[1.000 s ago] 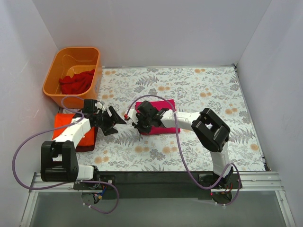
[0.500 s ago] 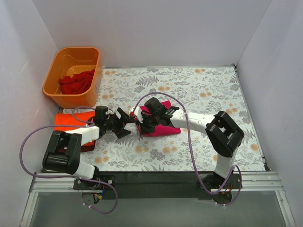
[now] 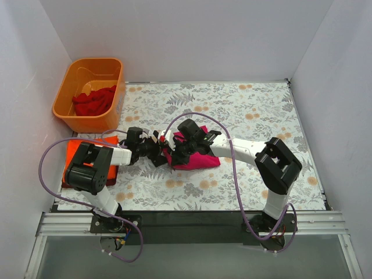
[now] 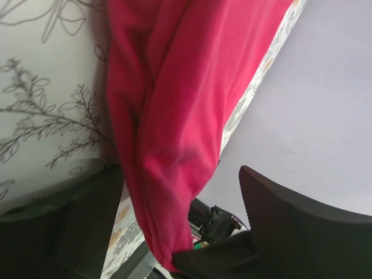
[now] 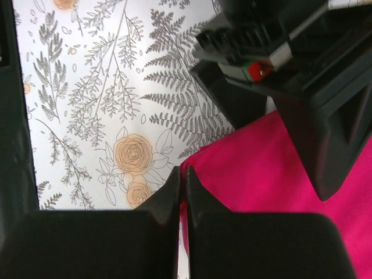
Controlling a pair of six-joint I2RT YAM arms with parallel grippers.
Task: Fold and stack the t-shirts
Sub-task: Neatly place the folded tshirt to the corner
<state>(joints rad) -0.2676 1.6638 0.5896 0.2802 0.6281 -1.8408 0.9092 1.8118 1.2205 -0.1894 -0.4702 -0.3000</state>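
A folded magenta-pink t-shirt point(image 3: 197, 157) lies on the floral cloth at mid-table. My right gripper point(image 3: 177, 152) is at its left edge and is shut on that edge; in the right wrist view the closed fingertips point(image 5: 181, 174) pinch the pink cloth point(image 5: 261, 168). My left gripper point(image 3: 160, 150) reaches in from the left. It is open, its jaws wide apart on either side of the pink shirt's hanging edge point(image 4: 168, 116). A folded orange t-shirt point(image 3: 74, 156) lies at the left, partly hidden by the left arm. A deep red t-shirt point(image 3: 93, 102) is bunched in the tub.
The rigid orange plastic tub point(image 3: 87, 64) stands at the back left corner. White walls close in the table on the left, back and right. The floral tablecloth point(image 3: 250, 110) covers the table. Purple cables loop round both arms.
My left gripper has moved right from the bare cloth between the orange and pink shirts to the pink shirt's left edge. My right gripper has shifted slightly and the pink shirt's left edge is bunched up.
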